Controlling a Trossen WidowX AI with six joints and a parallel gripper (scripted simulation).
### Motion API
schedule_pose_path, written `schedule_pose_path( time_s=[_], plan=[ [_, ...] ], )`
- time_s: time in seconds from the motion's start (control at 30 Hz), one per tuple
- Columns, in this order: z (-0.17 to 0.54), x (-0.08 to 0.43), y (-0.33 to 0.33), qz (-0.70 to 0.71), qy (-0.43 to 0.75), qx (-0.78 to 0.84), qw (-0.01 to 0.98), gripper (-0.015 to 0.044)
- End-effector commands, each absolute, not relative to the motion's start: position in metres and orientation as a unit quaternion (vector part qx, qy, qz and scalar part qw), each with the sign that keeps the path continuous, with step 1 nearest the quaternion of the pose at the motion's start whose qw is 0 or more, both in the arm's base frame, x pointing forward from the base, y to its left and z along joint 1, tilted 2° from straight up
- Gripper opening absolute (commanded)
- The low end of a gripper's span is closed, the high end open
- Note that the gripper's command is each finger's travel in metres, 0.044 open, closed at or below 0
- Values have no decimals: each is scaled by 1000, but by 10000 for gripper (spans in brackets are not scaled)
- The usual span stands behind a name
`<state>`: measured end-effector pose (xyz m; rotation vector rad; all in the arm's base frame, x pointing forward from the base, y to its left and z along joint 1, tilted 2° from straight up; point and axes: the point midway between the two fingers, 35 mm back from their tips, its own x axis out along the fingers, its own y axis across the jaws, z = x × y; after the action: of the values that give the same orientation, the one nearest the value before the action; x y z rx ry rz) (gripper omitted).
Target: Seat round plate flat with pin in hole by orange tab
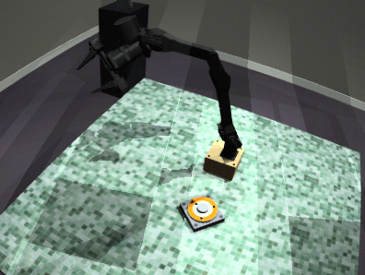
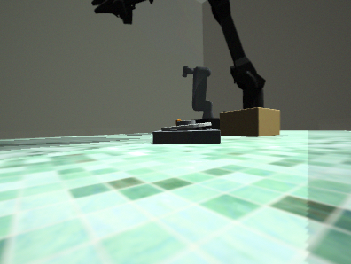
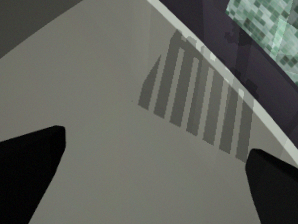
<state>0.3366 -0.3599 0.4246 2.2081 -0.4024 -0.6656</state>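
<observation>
The round plate (image 1: 205, 198) (image 2: 203, 125), an orange ring with a white inner ring, sits around the grey post (image 1: 203, 208) on the dark square base (image 1: 207, 225) (image 2: 186, 137). In the exterior view the plate is tilted, its right side higher above the base. Its orange tab (image 1: 193, 200) (image 2: 178, 120) points to the back left in the top view. Small dark spots show on the ring; I cannot tell which is the hole by the tab, and the pin is not visible. My gripper (image 1: 87, 80) (image 3: 158, 148) is open and empty, high up and far left of the plate, touching nothing.
The arm stands on a wooden box (image 1: 218, 168) (image 2: 239, 124) behind the base. A tall dark block (image 1: 111, 16) stands beyond the table's far corner, behind the gripper. A grey arm-like shape (image 2: 200, 90) shows in the background of the exterior view. The wrist view shows mostly wall.
</observation>
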Motion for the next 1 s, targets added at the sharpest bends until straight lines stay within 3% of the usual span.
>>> schedule_pose_path(
  time_s=[0.0, 0.23, 0.3, 0.47, 0.73, 0.97],
  plan=[
    [422, 338, -358, -265, -153, 866, 394, 374],
    [314, 384, -289, -353, 64, 741, 567, 190],
    [302, 386, -280, -357, 90, 723, 584, 138],
    [219, 390, -209, -347, 292, 559, 694, 6],
    [124, 353, -116, -227, 537, 284, 761, 0],
    [58, 285, -51, -35, 692, 15, 721, 0]
  ],
)
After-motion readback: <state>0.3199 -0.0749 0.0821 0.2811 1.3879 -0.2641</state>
